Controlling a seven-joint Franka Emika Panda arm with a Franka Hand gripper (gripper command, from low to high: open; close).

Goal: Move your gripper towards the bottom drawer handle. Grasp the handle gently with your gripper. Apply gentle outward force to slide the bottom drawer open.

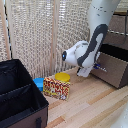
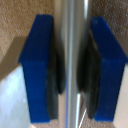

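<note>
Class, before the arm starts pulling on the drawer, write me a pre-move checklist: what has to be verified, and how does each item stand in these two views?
1. Bottom drawer handle sits between the fingers of the gripper: ok, the silver bar runs through the gap.
2. Handle roughly centred in the gap: ok.
3. Pads pressing on the bar: ok, they are closed against it in the wrist view.
4. Bottom drawer position: ok, it already stands out from the dresser, its inside showing.
5. Floor in front of the drawer free: ok; the patterned box lies well toward the exterior view's left.
</note>
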